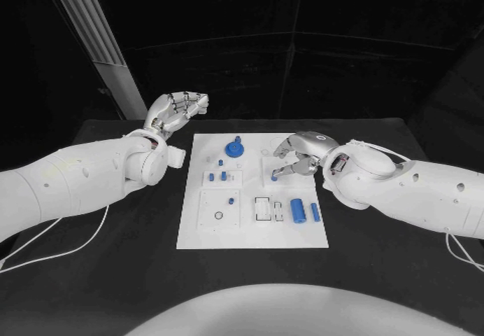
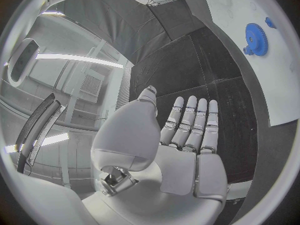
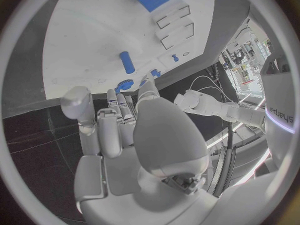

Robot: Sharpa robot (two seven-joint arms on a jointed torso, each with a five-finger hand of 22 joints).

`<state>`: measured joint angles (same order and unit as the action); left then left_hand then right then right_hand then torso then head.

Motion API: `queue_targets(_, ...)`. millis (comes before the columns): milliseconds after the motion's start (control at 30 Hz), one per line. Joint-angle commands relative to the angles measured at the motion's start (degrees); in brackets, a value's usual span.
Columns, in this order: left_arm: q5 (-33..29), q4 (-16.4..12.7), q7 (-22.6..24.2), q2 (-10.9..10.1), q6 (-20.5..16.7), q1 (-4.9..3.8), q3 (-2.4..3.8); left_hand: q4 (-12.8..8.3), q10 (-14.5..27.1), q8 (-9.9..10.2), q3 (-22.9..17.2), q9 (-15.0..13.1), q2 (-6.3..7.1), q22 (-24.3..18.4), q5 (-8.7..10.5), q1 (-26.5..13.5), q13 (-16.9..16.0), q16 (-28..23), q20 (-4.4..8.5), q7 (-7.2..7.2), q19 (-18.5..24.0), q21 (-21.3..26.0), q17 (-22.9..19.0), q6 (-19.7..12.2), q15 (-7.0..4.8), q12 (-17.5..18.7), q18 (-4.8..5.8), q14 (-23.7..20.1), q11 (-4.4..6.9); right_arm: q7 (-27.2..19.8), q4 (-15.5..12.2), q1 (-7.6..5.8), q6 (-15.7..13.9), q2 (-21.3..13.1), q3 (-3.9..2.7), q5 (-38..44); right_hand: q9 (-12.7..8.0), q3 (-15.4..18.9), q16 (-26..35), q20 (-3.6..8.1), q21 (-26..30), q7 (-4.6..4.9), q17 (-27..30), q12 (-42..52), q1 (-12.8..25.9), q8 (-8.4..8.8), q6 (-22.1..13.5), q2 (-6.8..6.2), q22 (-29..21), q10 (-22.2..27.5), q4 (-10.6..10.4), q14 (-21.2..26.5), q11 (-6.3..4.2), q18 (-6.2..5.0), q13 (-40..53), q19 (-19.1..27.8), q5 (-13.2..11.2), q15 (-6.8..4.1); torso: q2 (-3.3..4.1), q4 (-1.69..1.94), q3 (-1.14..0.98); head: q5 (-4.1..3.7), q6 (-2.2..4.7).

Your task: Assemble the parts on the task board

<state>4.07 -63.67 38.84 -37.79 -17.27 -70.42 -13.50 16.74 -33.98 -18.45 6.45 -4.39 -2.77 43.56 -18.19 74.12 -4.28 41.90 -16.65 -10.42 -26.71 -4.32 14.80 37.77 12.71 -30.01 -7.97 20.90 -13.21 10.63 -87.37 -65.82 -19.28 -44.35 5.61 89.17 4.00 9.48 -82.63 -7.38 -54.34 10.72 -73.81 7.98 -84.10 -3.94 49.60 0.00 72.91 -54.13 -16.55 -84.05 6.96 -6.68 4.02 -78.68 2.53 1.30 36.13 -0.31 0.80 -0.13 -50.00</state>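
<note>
Right hand over the task board; left hand idle off the board.

Right hand (image 1: 294,157), frame centre, reaches toward a small blue part (image 1: 273,177); left hand (image 1: 178,110), upper left, open and empty. On the task board (image 1: 252,238), a gear (image 1: 235,148) is seated; a cylinder (image 1: 299,209) and peg (image 1: 315,212) lie loose, so assembly looks early. Only "sharpa" reads, on the robot's body.

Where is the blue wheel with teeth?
In the head view the blue gear sits near the far edge of the white task board, left of the middle, between the left hand and the right hand.
</note>
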Motion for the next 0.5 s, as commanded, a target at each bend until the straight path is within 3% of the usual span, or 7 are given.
queue_targets(33, -0.1, -0.1, 12.3, -0.1, 0.5, -0.08, 0.02, 0.0, 0.4, -0.3, 0.5, 0.1, -0.19, -0.1, -0.37, 0.5, 0.0, 0.2, 0.01, -4.63, -0.4, 0.2, 0.0, -0.6, -0.04, -0.2, 0.99, -0.4, 0.08, 1.6, 0.5, 0.08, 4.3, 0.7, -0.03, 1.7, 0.0, -0.5, 0.4, 0.49, 0.3, -0.47, 0.1, 0.5, 0.6, -0.31, -0.2, -0.33, -0.1, 0.0, 0.0, -2.9, -0.31, -0.43, 0.1, 0.1, 0.2, -0.44, 0.02, -0.03, 0.03, 0.03, 0.00)
queue_targets(200, -0.1, -0.1, 12.3, -0.1, 0.6, -0.08, 0.02, 0.0, 0.4, -0.3, 0.5, 0.1, -0.19, -0.1, -0.37, 0.5, 0.0, 0.2, 0.01, -4.63, -0.4, 0.2, 0.0, -0.6, -0.04, -0.2, 0.99, -0.4, 0.08, 2.6, 1.2, 0.40, 6.1, 1.6, -0.03, 2.1, 0.0, -1.2, 0.4, 0.88, 0.4, -0.60, 0.3, 1.0, 0.2, -0.28, -0.3, -0.24, -0.2, -0.1, 0.3, -2.9, -0.47, -0.43, 0.1, 0.1, 0.2, -0.83, -0.04, 0.00, 0.06, 0.01, 0.00)
queue_targets(500, -0.1, -0.2, 12.2, -0.2, 0.5, -0.09, 0.02, 0.0, 0.5, -0.3, 0.5, 0.1, -0.24, -0.1, -0.37, 0.5, 0.1, 0.3, 0.01, -4.64, -0.4, 0.2, -0.1, -0.6, -0.03, -0.3, 0.99, -0.4, 0.08, 3.6, 1.9, 0.79, 7.7, 2.8, -0.03, 3.4, 0.4, -3.5, 0.0, 1.47, 0.0, -1.43, -0.4, 3.3, -4.7, -1.43, 2.0, 2.25, -0.1, -2.9, 2.1, -3.2, -1.35, -0.24, 0.4, -0.2, 0.1, -1.29, 0.01, 0.03, 0.02, 0.16, 0.00)
